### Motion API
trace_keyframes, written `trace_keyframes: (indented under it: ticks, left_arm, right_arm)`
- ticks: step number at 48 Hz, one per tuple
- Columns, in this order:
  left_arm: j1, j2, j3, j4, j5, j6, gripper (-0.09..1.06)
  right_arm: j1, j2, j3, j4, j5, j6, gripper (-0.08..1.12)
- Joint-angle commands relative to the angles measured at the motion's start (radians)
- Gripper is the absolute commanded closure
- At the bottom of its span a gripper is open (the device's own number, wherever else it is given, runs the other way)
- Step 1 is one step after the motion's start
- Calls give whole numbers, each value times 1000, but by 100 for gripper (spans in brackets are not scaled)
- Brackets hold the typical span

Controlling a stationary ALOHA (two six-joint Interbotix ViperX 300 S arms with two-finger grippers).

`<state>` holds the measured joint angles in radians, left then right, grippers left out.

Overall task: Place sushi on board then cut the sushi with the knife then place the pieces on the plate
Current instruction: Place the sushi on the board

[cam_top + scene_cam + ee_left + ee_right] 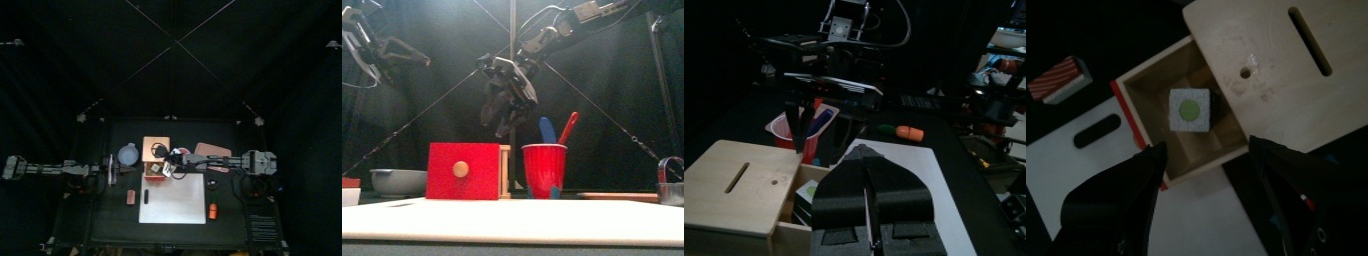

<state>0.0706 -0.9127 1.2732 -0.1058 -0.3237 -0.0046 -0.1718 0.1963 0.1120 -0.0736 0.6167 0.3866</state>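
Our right tool [1207, 147] hangs released, jaws spread, over the open drawer [1213, 140] of the wooden box [1267, 60]. There the sushi [1188, 108] sits centre-frame, end-on, its green-centred face up. The left tool [870, 165] is clenched on nothing. The tabletop [94, 220] is black, the curtains [171, 60] too.
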Motion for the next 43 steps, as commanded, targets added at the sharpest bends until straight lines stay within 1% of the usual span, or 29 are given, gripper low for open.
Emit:
trace_keyframes:
  ticks: [1, 8, 29, 43]
  left_arm:
    - [3, 3, -11, 0, -9, 2, 86]
    - [3, 3, -2, 0, -9, 2, 86]
    - [6, 3, 2, 0, -11, 2, 86]
    - [6, 3, 3, -18, -9, 0, 86]
  right_arm:
    - [12, 11, -69, -25, 5, 61, 9]
    - [34, 43, -103, -51, 18, 94, 9]
    - [54, 101, -137, -29, 21, 98, 9]
    - [48, 115, -163, -32, 25, 98, 9]
